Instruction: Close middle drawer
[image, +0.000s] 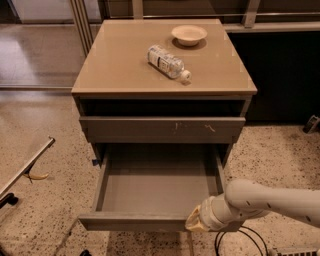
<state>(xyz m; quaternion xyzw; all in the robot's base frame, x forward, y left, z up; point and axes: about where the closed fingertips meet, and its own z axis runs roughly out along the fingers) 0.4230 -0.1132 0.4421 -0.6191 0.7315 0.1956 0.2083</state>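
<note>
While the middle drawer stands pulled well out of the cabinet toward 6 o'clock, you see its flat grey tray bare and its slim, plain front running along the bottom of the view. Your pincer sits at 5 o'clock, up against the right end of that drawer front, its cream-coloured tip meeting the outer face. Whether it is parted or closed, or has hold of anything, you cannot tell. The white arm reaches in from 4 o'clock, low over the speckled floor, with black cables looping beneath it. Just above the open drawer, the taller grey drawer with whitish scratches is shut flush. On the tan counter, a clear plastic bottle lies on its side near the middle, cap pointing toward 4 o'clock. A shallow pale bowl rests upright at 12 o'clock, just beyond the bottle and apart from it.
</note>
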